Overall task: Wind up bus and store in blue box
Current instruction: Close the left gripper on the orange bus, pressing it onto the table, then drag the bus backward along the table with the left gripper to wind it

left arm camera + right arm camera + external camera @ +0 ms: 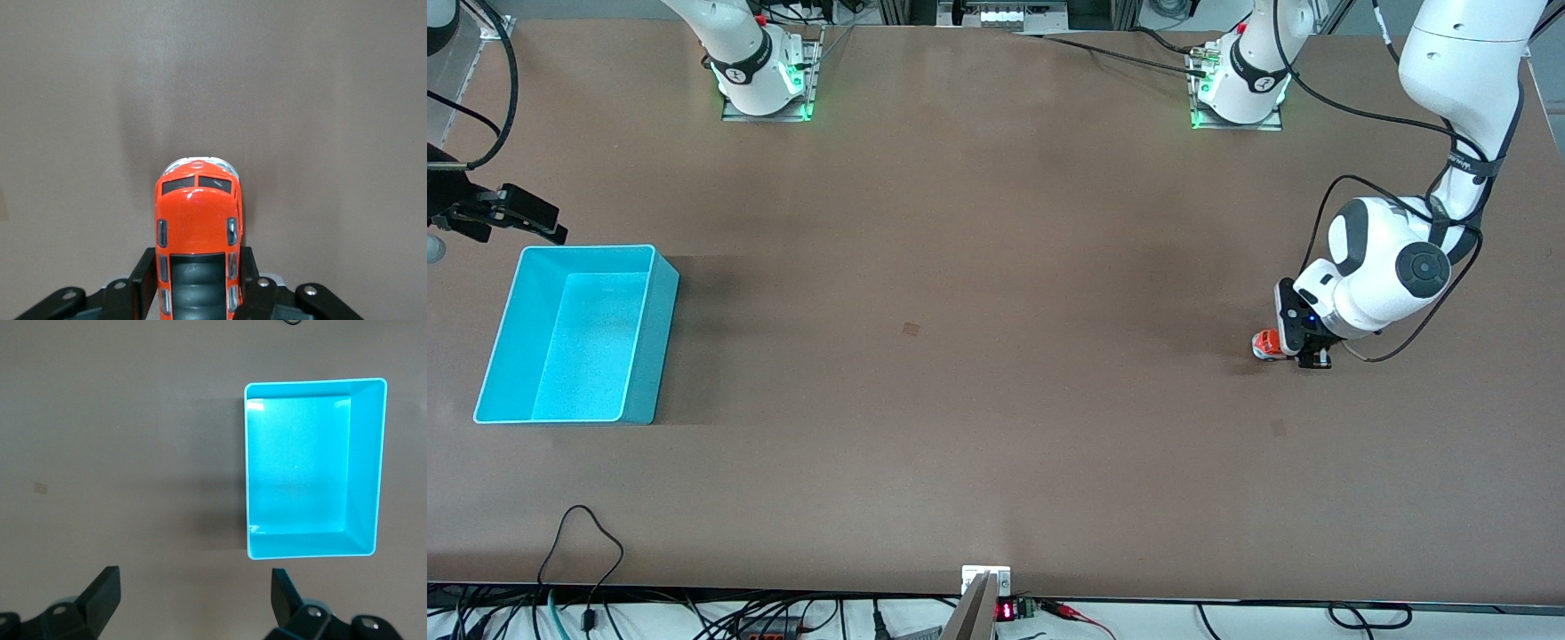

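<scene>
The orange bus stands on the table at the left arm's end. My left gripper is down at the table and shut on the bus. In the left wrist view the bus sits between the two black fingers, which press on its sides at its rear half, and its nose points away from the gripper. The blue box stands empty at the right arm's end. My right gripper hangs open and empty over the table beside the box's rim. The right wrist view shows the box past the spread gripper.
A small tan mark lies on the brown table near its middle. The two arm bases stand along the table's edge farthest from the front camera. Cables and a small fixture lie at the nearest edge.
</scene>
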Controlling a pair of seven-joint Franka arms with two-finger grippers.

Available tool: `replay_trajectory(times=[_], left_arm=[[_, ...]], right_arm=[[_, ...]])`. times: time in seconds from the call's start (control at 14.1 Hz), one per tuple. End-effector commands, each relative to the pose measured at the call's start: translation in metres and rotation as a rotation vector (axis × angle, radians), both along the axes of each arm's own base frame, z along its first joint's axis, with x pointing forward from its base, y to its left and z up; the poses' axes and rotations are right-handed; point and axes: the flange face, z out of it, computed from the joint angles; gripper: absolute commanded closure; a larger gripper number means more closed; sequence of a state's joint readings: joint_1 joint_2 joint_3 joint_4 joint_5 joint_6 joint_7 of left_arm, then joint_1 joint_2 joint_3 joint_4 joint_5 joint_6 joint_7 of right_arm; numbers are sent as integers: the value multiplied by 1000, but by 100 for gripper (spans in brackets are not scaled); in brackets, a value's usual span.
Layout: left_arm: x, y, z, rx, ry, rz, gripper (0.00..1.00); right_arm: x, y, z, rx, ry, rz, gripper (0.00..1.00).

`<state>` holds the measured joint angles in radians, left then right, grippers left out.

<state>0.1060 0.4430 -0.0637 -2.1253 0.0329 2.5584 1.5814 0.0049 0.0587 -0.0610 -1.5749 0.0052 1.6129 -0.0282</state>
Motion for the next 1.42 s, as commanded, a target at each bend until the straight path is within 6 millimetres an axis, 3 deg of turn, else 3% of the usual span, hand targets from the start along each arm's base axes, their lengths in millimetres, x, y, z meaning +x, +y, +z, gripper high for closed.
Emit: replay_trajectory(times=[0.0,0.28,1.0,1.35], left_arm=[[-1,2,1,-4,-6,-9,64],[-2,4,-9,-6,11,-12,67],[-10,87,-47,-16,62,-10,67],[-23,136,-52,-20,68,-46,67]], right_arm=[[-3,-1,4,21,3,-18,0],[-4,-6,4,43,3,-32,0],[-1,-11,-2,75,10,-32,0],[-1,-8,-2,76,12,-25,0]])
